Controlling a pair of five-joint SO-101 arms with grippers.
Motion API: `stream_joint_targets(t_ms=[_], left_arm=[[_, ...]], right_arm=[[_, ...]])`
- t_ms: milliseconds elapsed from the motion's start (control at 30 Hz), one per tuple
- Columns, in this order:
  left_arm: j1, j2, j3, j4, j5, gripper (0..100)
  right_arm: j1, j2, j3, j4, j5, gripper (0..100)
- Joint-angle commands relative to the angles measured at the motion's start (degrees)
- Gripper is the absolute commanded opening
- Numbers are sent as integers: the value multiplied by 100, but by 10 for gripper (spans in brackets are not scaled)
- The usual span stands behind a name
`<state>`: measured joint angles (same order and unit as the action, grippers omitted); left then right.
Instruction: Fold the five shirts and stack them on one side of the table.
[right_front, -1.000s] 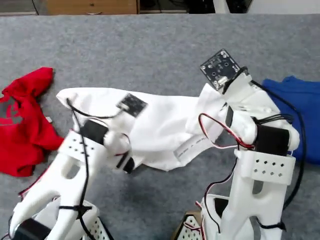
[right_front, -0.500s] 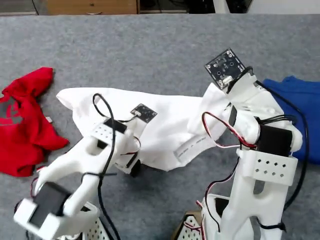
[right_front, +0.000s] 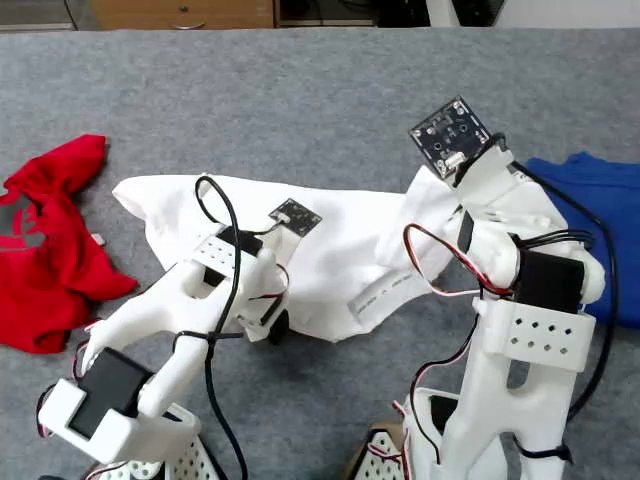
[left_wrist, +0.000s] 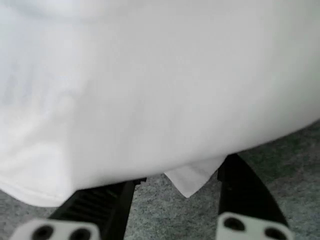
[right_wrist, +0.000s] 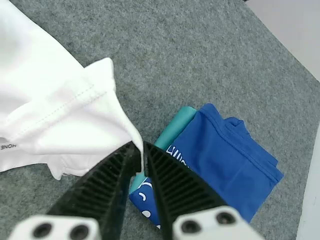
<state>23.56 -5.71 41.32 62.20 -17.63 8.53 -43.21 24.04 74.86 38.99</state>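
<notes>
white shirt mid-counter, both arms on it

the white shirt (right_front: 330, 262) lies spread and rumpled across the middle of the grey counter (right_front: 300, 110), between the two arms. from the high view i read one sleeve end pointing toward the red shirt and the opposite end drawn up against the right arm (right_front: 520, 290).

right fingers (right_wrist: 162, 185): together, clamped on a thin fold of the white shirt (right_wrist: 55, 115). the cloth runs from the pinch point out over the counter (right_wrist: 190, 55).

left fingers (left_wrist: 242, 187): apart, with nothing clamped. the near hem of the white shirt (left_wrist: 150, 100) lies over the fingertips, and a small corner of cloth hangs into the gap between them. in the high view the left fingers (right_front: 276, 326) sit at the shirt's near edge, with the left arm (right_front: 190, 300) lying partly over the cloth.

the red shirt (right_front: 45, 250) is a crumpled heap at the counter's left edge, just beside the white shirt's sleeve end. i cannot tell whether they touch.

the blue shirt (right_front: 590, 210) lies at the right edge, just beside the right arm. in the right wrist view the blue shirt (right_wrist: 225, 150) appears folded, with a teal cloth (right_wrist: 172, 127) along its side. i cannot tell whether the teal cloth lies under it or beside it.
</notes>
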Motion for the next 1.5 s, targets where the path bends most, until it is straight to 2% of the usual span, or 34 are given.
stream_joint_targets(t_ms=[0, 333, 500, 633, 833, 900, 1000, 1200, 1300, 1367, 1467], left_arm=[[70, 13, -202, -53, 44, 238], [343, 1033, -765, -35, 35, 27], [325, 1095, -905, 149, 44, 18], [97, 479, -967, 580, 35, 18], [-448, -1209, -949, 1512, -9, 18], [-747, -1798, -976, 1855, -35, 18], [-1477, -2607, -958, 2303, -501, 18], [-3886, -3371, -967, 2426, -1336, 18], [-4642, -3363, -914, 2426, -1723, 18], [-4905, -3363, -870, 2426, -1881, 18], [-5037, -3363, -791, 2426, -1996, 18]], right_arm=[[75, -4, -22, -97, 79, 2], [66, -4, -31, -97, 79, 2], [92, -4, -127, -88, 79, 2], [92, -4, -145, -88, 79, 2], [92, 13, -119, -88, 79, 2], [92, 31, -101, -88, 79, 2], [92, 31, 119, -97, 88, 2], [242, -4, 567, -35, 88, 3], [312, 4, 576, 0, 88, 7], [277, 13, 576, 149, 88, 48], [259, 13, 576, 440, 88, 181]])
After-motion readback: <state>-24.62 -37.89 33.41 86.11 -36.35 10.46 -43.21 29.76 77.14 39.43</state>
